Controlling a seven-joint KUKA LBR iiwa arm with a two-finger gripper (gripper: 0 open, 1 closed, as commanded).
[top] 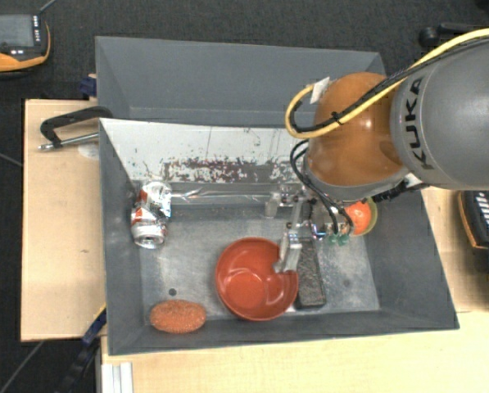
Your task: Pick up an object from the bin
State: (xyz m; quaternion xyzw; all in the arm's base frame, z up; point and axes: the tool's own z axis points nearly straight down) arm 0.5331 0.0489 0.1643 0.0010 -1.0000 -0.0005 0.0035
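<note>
Here the tool [296, 256] hangs at a shiny red bowl's [246, 289] rim.

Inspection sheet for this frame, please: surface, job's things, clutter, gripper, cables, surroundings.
Surface: grey bin, floor scuffed.
Job's things: red bowl, front middle, beneath the gripper.
Clutter: crushed can left; orange scrub pad front left; dark block beside the bowl; orange ball right.
Gripper: over the bowl's right rim.
Cables: yellow cable looped over the arm's wrist.
Surroundings: orange-black device beyond the bin's far left corner.
</note>
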